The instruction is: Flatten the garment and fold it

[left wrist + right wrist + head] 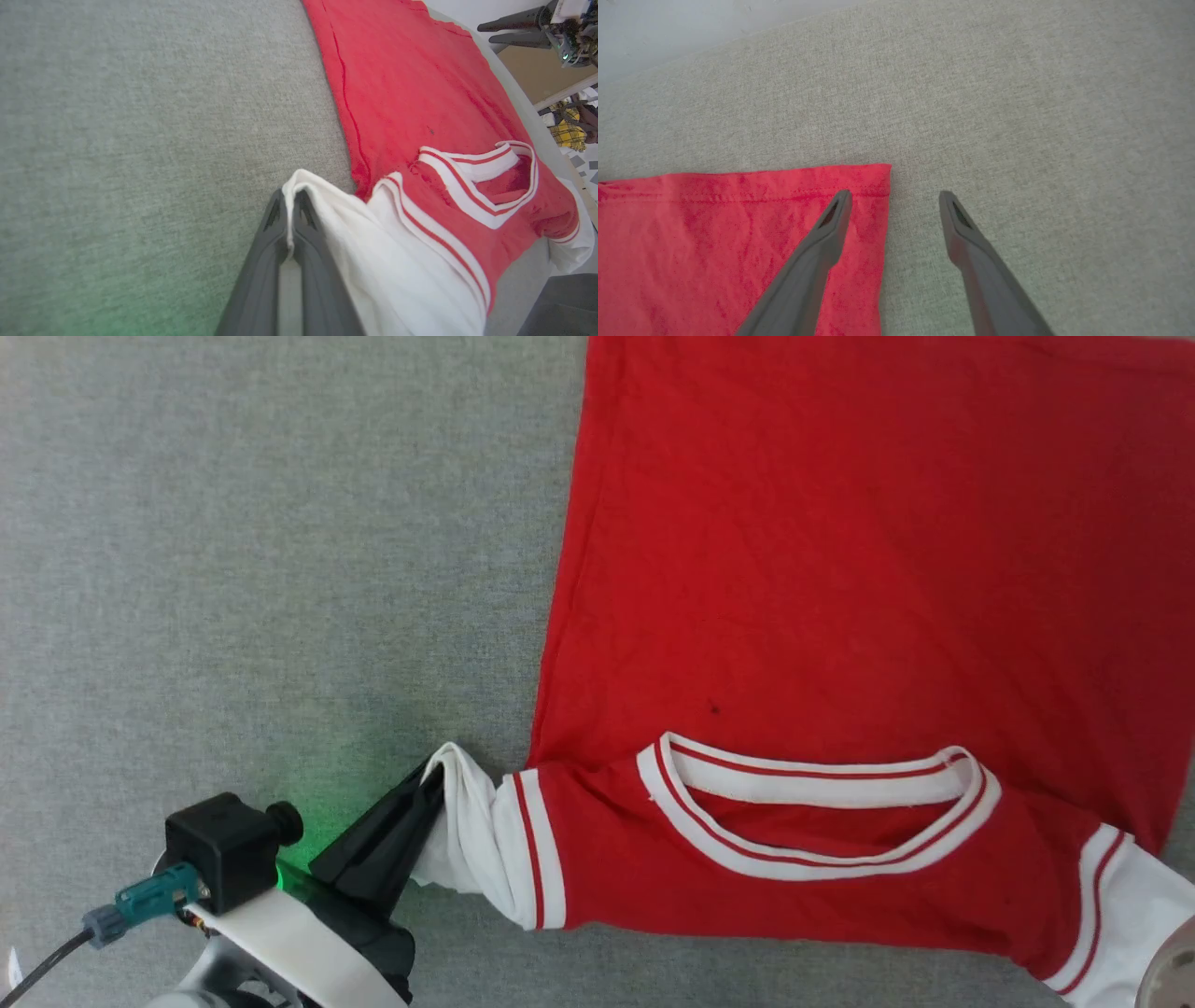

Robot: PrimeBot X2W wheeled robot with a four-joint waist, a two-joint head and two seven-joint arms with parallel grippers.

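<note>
This looks like a robot test room or lab rather than a home. The work surface is a broad desk (280,523) covered in grey woven cloth with one red garment (840,541) spread on it, and a black camera block (224,845) with a teal cable plug (154,896) sits on the robot's forearm. A bare pale wall (668,28) stands behind the desk, and past its rounded edge the left wrist view shows a tan surface (528,74), grey-and-white tiles (586,163) and a heap of yellow checked cloth (567,133).
</note>
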